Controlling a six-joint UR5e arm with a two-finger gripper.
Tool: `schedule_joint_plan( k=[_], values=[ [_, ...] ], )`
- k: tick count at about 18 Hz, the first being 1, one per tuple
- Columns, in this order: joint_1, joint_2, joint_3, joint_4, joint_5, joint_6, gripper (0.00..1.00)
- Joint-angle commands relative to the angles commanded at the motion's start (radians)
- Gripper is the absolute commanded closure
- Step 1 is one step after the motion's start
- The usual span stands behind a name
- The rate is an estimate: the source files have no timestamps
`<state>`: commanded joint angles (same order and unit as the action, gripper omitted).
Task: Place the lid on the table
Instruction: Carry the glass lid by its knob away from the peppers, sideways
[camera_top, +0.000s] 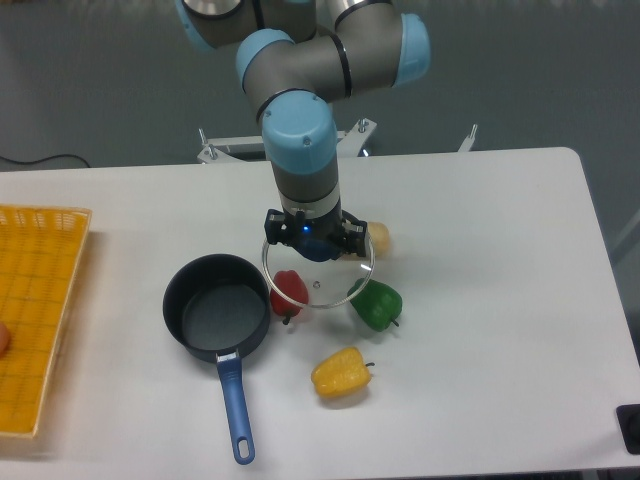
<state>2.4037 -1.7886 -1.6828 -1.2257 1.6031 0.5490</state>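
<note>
The round clear glass lid (335, 285) with a thin metal rim hangs above the white table (480, 260), just right of the saucepan. My gripper (316, 245) is shut on the lid's blue centre knob, which shows between the fingers. Through the glass I see a red pepper and part of a green pepper below. The lid looks roughly level and held off the tabletop.
A dark saucepan (215, 306) with a blue handle stands open to the left of the lid. A red pepper (288, 293), a green pepper (378, 306), a yellow pepper (341, 372) and a small pale item (379, 239) lie around. A yellow grid tray (35, 310) is at the left edge.
</note>
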Motion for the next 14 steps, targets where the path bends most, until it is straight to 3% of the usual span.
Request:
schedule_joint_plan(
  k=[6, 14],
  values=[
    [0.032, -0.002, 0.0, 0.003, -0.006, 0.054, 0.44],
    [0.149, -0.005, -0.002, 0.012, -0.002, 0.241, 0.44]
  ],
)
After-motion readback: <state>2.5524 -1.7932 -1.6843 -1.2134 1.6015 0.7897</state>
